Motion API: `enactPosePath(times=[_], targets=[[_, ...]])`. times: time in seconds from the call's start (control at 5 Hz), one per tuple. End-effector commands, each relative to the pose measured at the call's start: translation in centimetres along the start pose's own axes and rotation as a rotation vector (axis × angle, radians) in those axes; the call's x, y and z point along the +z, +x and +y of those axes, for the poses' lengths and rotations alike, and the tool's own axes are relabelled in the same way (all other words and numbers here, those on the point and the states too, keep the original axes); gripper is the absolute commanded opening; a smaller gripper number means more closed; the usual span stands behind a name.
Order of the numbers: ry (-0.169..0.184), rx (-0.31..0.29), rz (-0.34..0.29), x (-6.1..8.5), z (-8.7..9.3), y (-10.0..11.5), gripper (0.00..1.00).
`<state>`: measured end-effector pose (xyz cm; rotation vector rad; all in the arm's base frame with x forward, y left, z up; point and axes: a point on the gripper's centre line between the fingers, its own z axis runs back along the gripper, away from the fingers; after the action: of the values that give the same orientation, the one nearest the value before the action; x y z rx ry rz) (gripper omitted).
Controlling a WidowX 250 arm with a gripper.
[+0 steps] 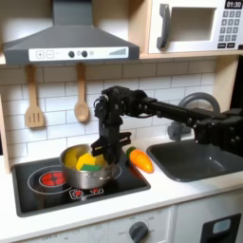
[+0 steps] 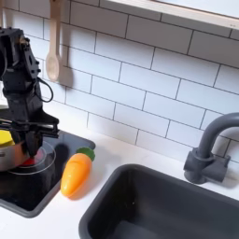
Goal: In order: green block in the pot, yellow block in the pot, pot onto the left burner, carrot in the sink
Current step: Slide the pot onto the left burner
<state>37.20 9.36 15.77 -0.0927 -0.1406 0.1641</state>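
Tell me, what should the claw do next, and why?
Probably slide the pot toward the first exterior view's left: the green block and yellow block sit inside, but the pot isn't fully over the left burner.

We see both exterior views evenly and softly lit from above, with warm, slightly washed-out colour and only faint shadows on the tabletop [image 1: 190, 195]. Both pictures are low in resolution and a little blurred, so fine edges smear. Pale glare streaks the pot [image 1: 71, 157] and the sink [image 2: 149, 182] rim, while the dark arm loses detail.
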Motion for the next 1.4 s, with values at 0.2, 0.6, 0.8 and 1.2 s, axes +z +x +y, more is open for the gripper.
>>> enactPosePath(times=[0.2, 0.6, 0.8, 1.2], targets=[[-0.002, 0.01, -0.002, 0.3, 0.7, -0.1, 0.0], [-0.009, 0.023, -0.003, 0.6, 1.3, -0.1, 0.0], [-0.007, 0.039, 0.006, 0.5, 2.2, -0.2, 0.0], [-0.002, 0.068, -0.008, 1.2, 3.7, 0.2, 0.0]])
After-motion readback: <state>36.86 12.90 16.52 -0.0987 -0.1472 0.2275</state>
